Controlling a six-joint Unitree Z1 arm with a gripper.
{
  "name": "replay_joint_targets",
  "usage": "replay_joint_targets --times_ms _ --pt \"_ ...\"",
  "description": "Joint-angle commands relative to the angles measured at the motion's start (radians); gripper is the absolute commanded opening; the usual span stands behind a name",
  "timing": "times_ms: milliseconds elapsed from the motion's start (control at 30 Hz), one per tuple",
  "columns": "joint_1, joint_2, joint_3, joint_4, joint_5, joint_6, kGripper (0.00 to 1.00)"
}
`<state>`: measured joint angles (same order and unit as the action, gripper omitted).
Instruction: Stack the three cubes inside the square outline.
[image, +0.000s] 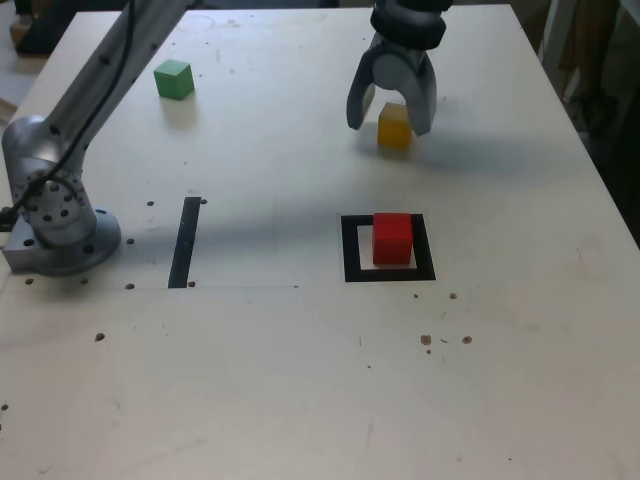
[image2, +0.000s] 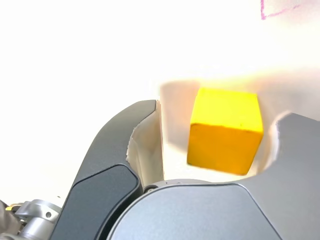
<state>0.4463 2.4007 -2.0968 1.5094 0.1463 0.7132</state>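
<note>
yellow cube (image2: 225, 131) | front face whole in wrist view; gripper (image: 392, 122) overlaps exterior's

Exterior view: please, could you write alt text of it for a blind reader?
The open fingers of a robot arm are around a yellow cube on a white table. Nearer the camera, a red cube sits inside a black square outline; a green cube lies toward the far left.

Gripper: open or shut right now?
Open: in the wrist view the fingers of the gripper stand apart on either side of the yellow cube, with a visible gap to each side.
</note>
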Motion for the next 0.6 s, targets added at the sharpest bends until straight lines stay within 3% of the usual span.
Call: replay_joint_targets --times_ms 0,267,567 --pt "0.002 0.009 -0.006 -0.003 -0.003 -0.004 0.56" --pt "0.003 0.016 -0.012 -0.013 -0.004 -0.008 0.27" --pt "0.002 0.010 -0.011 -0.007 -0.004 -0.008 0.25"
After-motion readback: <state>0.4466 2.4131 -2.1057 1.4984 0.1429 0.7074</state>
